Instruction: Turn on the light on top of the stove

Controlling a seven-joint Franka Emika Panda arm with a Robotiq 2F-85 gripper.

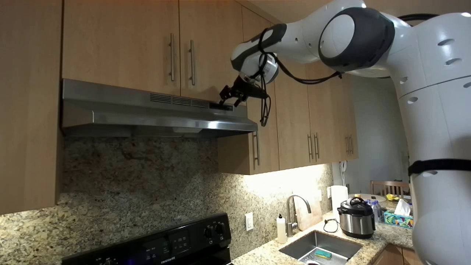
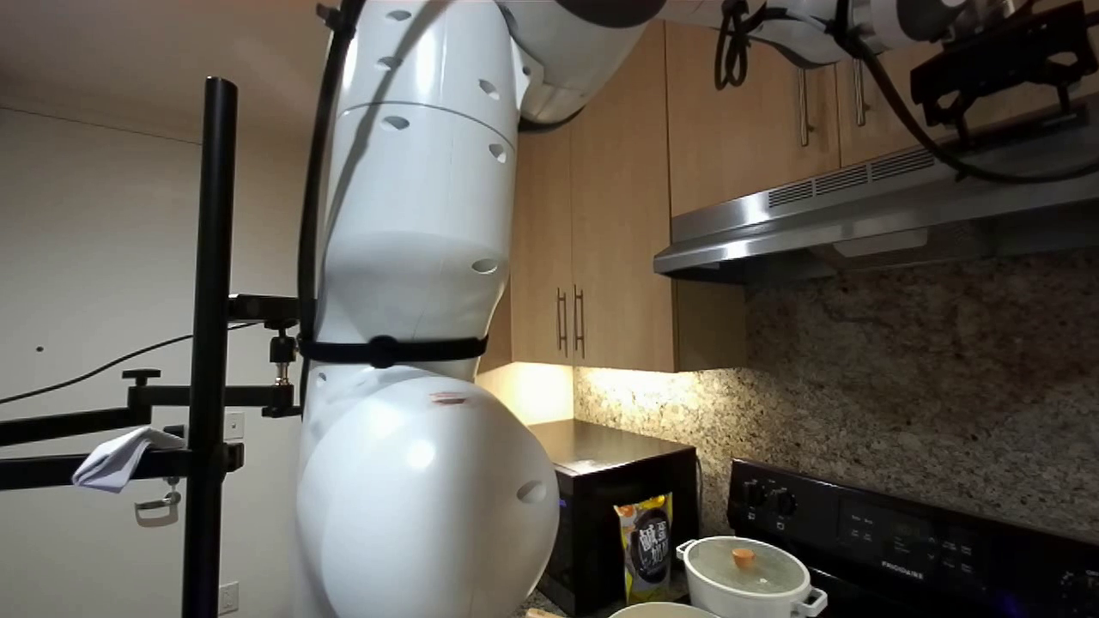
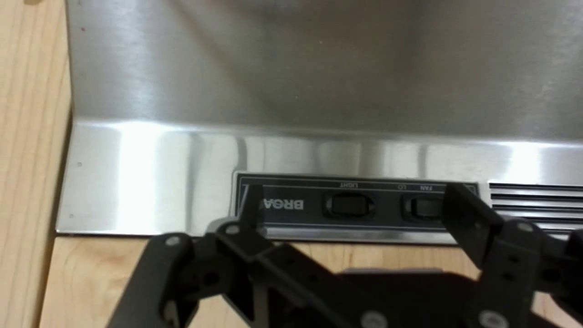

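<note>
I have the gripper [image 3: 356, 202] at the front of the range hood [image 1: 158, 114], fingers [image 3: 473, 223] spread wide across its black control panel [image 3: 387, 207]. In the wrist view the switch marked LIGHT [image 3: 350, 205] sits in the gap between the fingers — the FAN switch [image 3: 424, 208] shows just beside one fingertip. Whether the tips touch the panel, I cannot tell. The light [image 1: 187, 130] itself — a pale, dull lens — lies lower than the gripper and off to one side, on the hood's underside. Above and behind the gripper stand pale wooden cabinet doors [image 1: 217, 40]. In both exterior views the stove [image 1: 198, 237] is well below the gripper.
</note>
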